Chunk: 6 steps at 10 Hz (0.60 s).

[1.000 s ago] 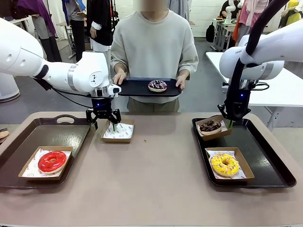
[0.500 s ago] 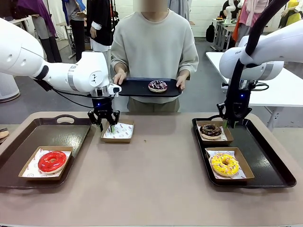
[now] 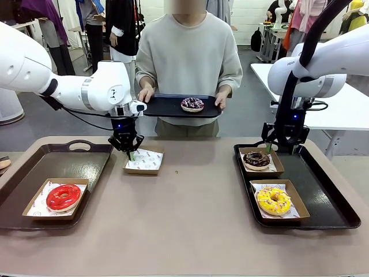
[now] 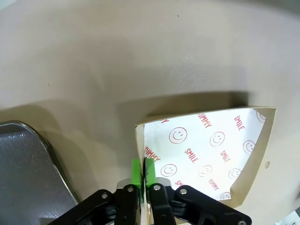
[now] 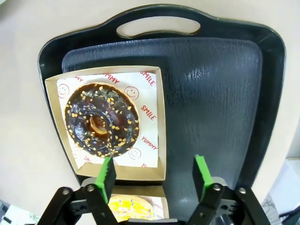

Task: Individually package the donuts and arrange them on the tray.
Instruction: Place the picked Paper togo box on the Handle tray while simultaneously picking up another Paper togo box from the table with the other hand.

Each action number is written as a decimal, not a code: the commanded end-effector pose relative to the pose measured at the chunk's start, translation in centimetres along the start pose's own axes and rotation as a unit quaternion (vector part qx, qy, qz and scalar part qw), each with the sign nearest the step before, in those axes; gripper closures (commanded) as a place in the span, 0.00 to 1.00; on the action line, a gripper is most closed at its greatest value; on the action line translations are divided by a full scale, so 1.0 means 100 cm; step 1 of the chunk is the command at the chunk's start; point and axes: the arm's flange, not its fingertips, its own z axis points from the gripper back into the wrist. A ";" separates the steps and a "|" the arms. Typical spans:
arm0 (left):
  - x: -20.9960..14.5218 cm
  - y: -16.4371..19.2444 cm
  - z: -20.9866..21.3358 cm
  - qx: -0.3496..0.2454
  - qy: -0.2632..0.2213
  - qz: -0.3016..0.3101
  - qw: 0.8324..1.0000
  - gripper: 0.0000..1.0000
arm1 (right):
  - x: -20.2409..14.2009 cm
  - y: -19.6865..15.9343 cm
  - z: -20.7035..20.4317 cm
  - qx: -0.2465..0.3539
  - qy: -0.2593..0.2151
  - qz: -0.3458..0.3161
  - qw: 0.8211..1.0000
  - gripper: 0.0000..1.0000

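1. The person at the far side holds a small black tray (image 3: 173, 107) with the purple-white iced donut (image 3: 192, 104) on it, up and right of the left gripper (image 3: 131, 154).
2. That gripper points straight down, pinched shut on the left wall of the empty paper box (image 3: 145, 161), just right of the left tray (image 3: 86, 149).
3. The right gripper (image 3: 281, 149) hangs jaws wide over the right tray (image 3: 334, 199), beside the boxed chocolate donut (image 3: 256, 158).

Grey floor (image 3: 242, 115), white table (image 3: 346, 109) at rt.
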 end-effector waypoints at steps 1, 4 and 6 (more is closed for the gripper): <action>-0.001 0.004 0.004 -0.014 -0.004 0.003 1.000 1.00 | 0.004 -0.003 0.002 0.019 0.005 0.007 1.000 0.00; -0.002 0.003 0.009 -0.018 0.001 -0.001 1.000 1.00 | -0.001 -0.006 0.009 0.034 -0.001 0.008 0.999 0.00; -0.009 -0.004 0.039 -0.039 0.023 -0.015 0.999 1.00 | -0.031 -0.024 0.032 0.162 0.032 0.048 0.985 0.00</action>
